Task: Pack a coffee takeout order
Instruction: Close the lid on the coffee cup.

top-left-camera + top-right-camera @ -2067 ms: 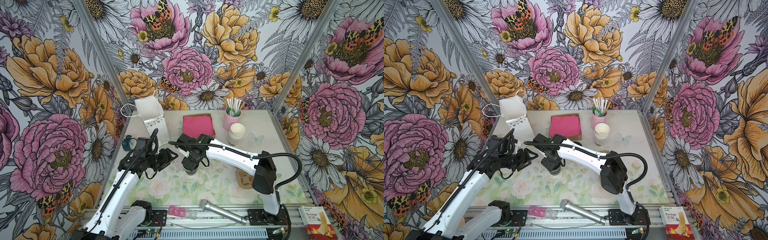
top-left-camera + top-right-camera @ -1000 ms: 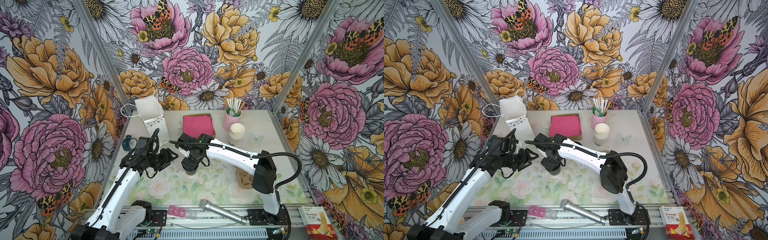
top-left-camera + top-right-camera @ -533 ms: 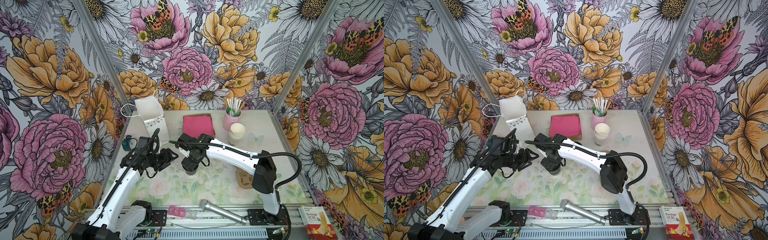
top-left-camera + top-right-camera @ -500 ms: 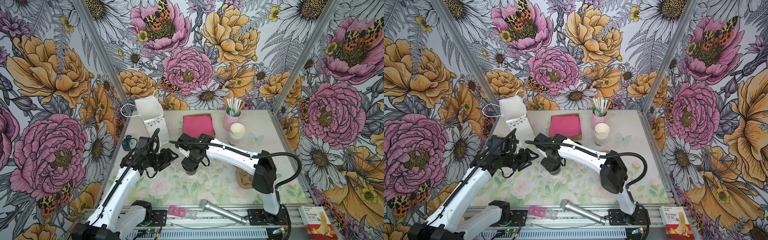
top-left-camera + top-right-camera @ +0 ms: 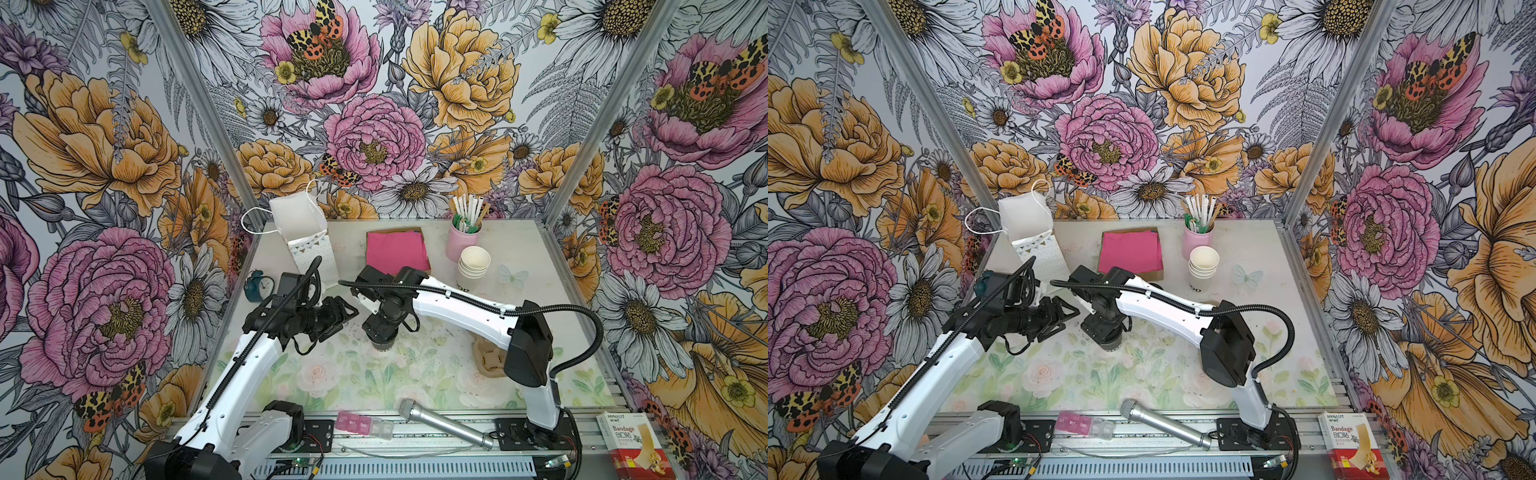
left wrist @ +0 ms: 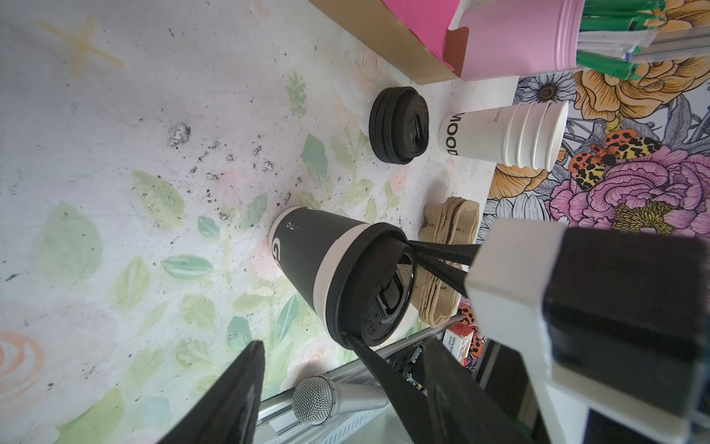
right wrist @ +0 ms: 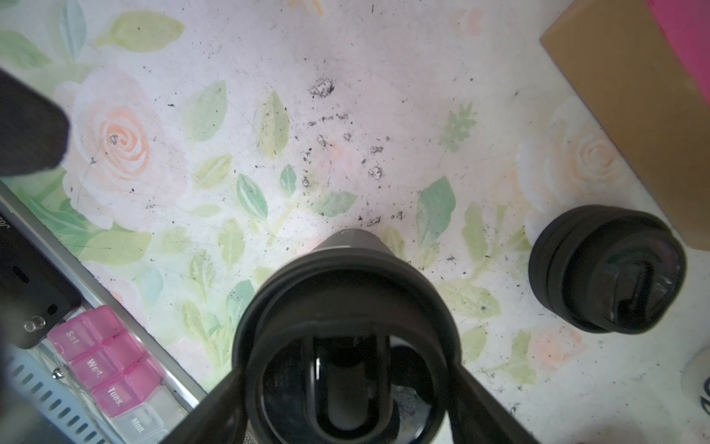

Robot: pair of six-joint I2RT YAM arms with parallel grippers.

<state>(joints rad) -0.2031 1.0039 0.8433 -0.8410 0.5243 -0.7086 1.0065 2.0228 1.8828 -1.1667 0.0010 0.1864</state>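
A dark cup with a white band (image 6: 303,246) stands upright mid-table, capped by a round black lid (image 6: 369,284) (image 7: 345,307). In both top views only the cup's foot (image 5: 381,344) (image 5: 1109,343) shows under my right gripper (image 5: 383,330) (image 7: 347,403). That gripper hangs straight over it, open, one finger at each side of the lid's rim. My left gripper (image 5: 348,311) (image 6: 345,403) hovers just left of the cup, open and empty. The pink napkin (image 5: 397,251) (image 5: 1131,251) lies on brown card at the back.
A spare stack of black lids (image 7: 607,269) sits beside the cup. White cups (image 5: 473,266), a pink stirrer holder (image 5: 462,245) and a white paper bag (image 5: 305,237) stand at the back. The pulp carrier (image 5: 488,357) lies right; a microphone (image 5: 440,422) and pill box (image 5: 361,424) lie on the front rail.
Over the last second my left arm has shifted slightly, but neither my right arm nor the cup has visibly moved in the top views. Before that my left arm's lower part shifted slightly.
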